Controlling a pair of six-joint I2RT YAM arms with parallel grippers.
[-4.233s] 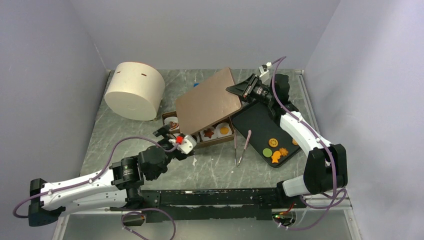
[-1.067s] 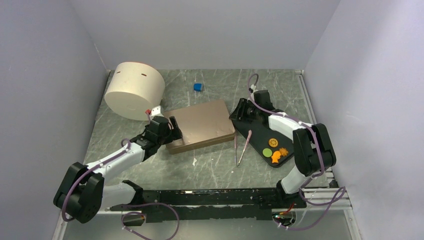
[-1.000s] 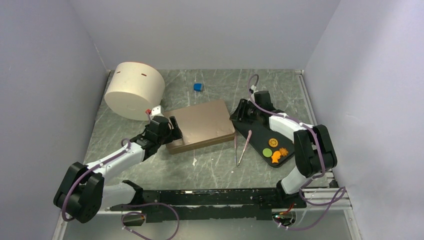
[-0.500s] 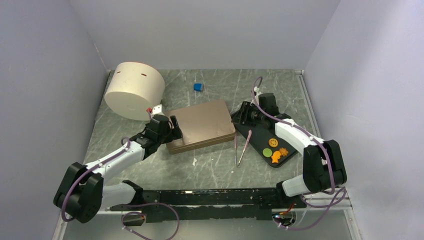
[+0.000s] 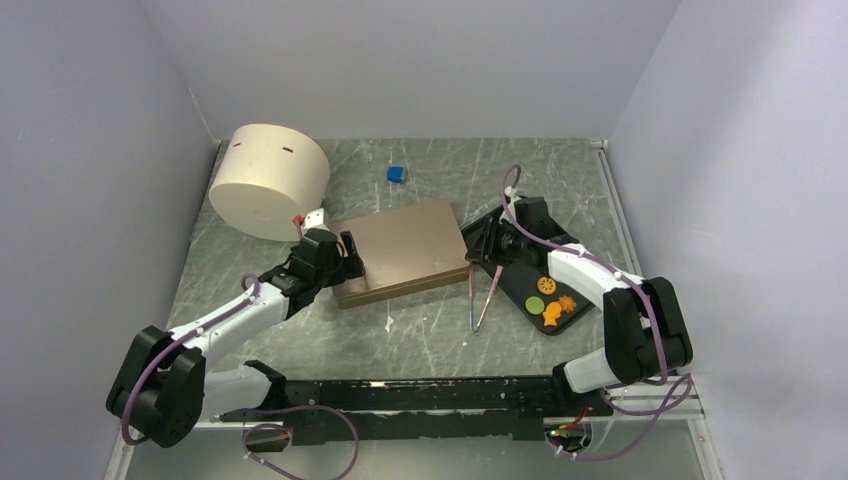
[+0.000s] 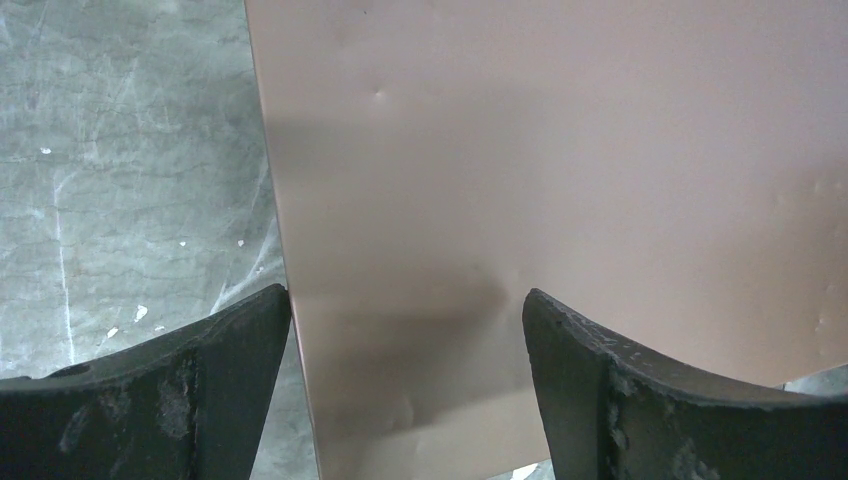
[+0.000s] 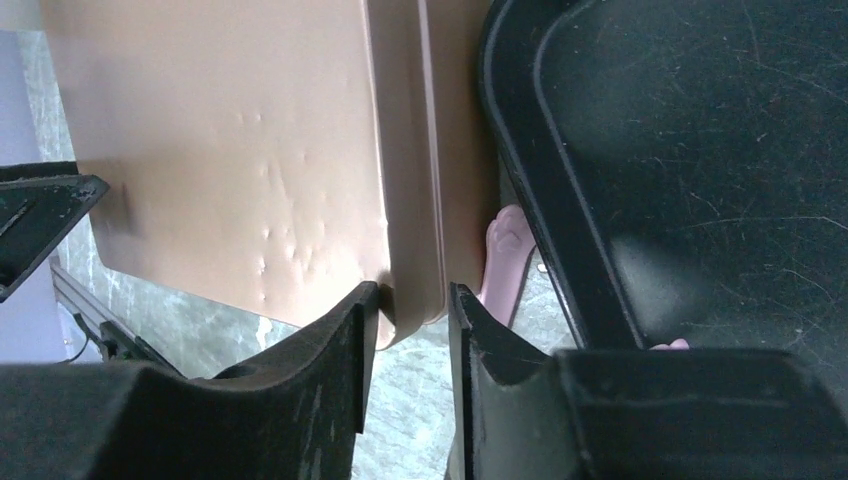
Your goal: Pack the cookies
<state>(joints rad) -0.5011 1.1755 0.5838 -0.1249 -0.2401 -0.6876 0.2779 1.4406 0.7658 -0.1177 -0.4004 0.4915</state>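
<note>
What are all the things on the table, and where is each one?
round tub: one, cream, far left corner
cube: one, blue, far middle
box: one, brown, lid shut, centre
tongs: one pair, pink, between box and tray
tray: one, black, right of box
cookies: four, three orange and one green, on the tray's near end
table: one, grey marbled
left pincer: one, black, open over the box's left end
right pincer: one, black, pinching the box's right edge

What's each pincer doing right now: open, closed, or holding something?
Left pincer: open, fingers spread over a corner of the box lid, gripping nothing.
Right pincer: closed on the box lid's rim.
</note>
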